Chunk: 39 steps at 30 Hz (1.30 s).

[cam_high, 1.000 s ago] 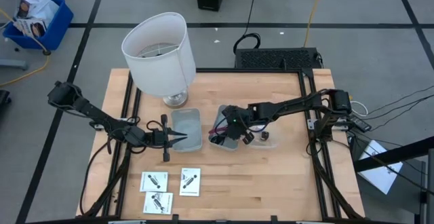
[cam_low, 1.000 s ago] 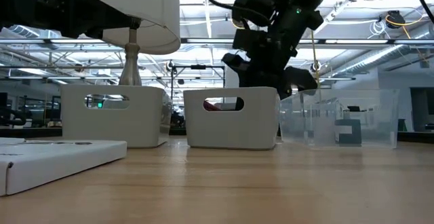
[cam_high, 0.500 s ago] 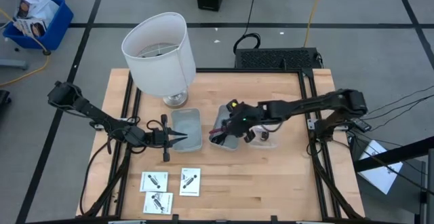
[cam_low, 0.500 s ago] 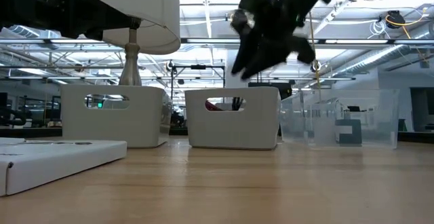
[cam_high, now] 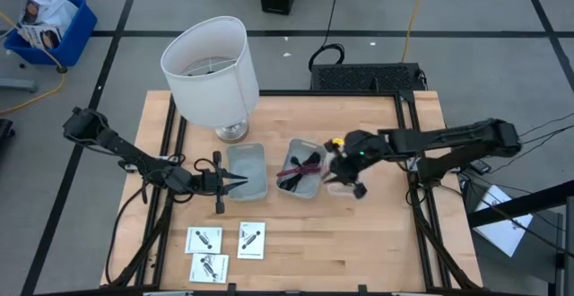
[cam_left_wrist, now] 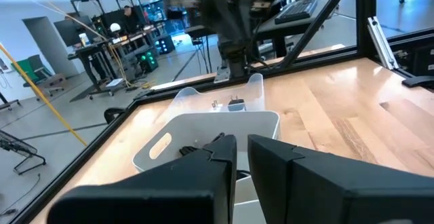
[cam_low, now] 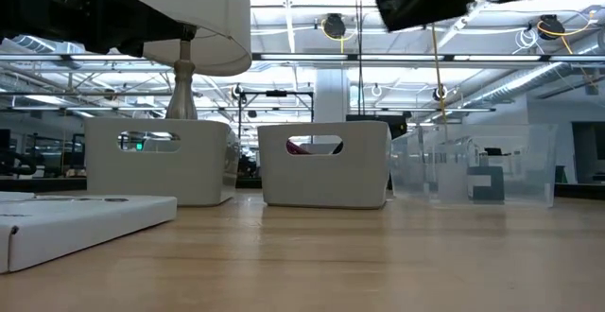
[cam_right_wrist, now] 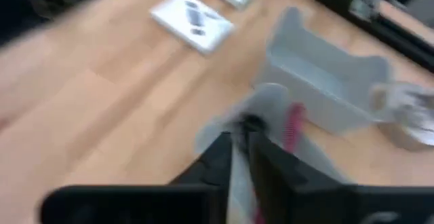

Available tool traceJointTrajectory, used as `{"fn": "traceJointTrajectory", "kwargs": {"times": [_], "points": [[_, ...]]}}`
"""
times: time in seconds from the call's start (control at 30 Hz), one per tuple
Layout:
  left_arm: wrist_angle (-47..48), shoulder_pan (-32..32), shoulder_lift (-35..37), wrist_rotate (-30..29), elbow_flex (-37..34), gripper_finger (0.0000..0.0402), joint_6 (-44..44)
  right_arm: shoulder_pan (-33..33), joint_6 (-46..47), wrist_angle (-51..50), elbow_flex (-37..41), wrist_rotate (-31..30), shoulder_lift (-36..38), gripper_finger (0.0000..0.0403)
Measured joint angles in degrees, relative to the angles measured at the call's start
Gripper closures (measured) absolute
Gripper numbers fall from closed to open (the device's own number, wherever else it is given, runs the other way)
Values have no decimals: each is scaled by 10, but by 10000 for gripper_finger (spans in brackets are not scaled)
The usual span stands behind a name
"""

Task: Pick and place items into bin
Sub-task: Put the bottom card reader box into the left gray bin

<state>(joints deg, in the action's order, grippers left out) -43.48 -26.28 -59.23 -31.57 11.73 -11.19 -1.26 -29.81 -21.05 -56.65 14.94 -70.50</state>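
High view: black and magenta coiled cables [cam_high: 301,168] already in grey plastic bin [cam_high: 300,187]; three white square packets [cam_high: 223,246] outstanding, well left-front of it; right gripper [cam_high: 343,176] just right, fingers near-closed, empty; left gripper [cam_high: 239,184] idle, narrow.

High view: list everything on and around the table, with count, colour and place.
Lamp: one, white shade, metal base, table's far left.
Bins: two, pale grey, mid-table side by side; the left one looks empty.
Cables: black and magenta, coiled in the right bin.
Clear container: one, transparent, just right of the bins, under the right gripper.
Packets: three, white with black prints, table's near left.
Blue crate: one, on the floor, far left.
Left gripper: dark, at the left bin's edge, fingers close together.
Right gripper: dark, above the clear container.
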Motion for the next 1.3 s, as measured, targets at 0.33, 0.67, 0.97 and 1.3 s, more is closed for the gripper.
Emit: {"fn": "traceJointTrajectory", "kwargs": {"times": [0.33, 0.67, 0.97, 1.3], "points": [[8, 0, 0, 0, 0, 355, 11, 23, 139, 323, 281, 33, 168, 400], [-5, 0, 0, 0, 0, 355, 10, 105, 211, 613, 475, 32, 245, 402], [-5, 0, 0, -19, 0, 355, -2, 146, 263, 598, 492, 49, 246, 402], [128, -26, 0, -86, 36, 355, 0, 148, 248, 593, 492, 49, 246, 402]]}}
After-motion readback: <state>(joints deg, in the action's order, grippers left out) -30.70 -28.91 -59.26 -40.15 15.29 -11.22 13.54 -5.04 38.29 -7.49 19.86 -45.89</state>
